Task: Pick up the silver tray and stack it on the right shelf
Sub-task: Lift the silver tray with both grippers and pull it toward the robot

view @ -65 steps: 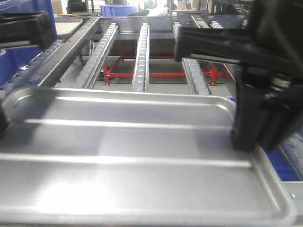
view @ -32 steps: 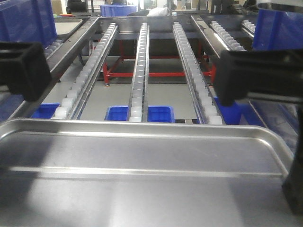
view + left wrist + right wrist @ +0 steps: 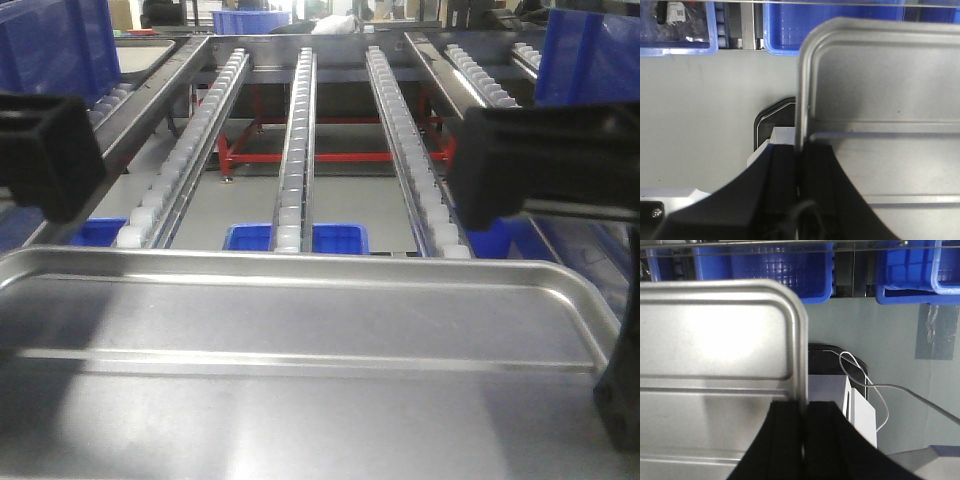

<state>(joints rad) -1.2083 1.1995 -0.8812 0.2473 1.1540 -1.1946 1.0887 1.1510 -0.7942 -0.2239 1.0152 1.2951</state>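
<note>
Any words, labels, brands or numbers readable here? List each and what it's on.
No text is readable.
White label on a bag in the blue bin, left wrist view: print too small and blurred to read.
Silver tray, blue crates: no markings visible.

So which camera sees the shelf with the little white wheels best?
The front-facing view: the steel-framed shelf of white roller tracks stretches away beyond the shiny ribbed silver tray. Both wrist views look down on tray corners, grey floor and blue plastic bins; no rollers show clearly there.
</note>
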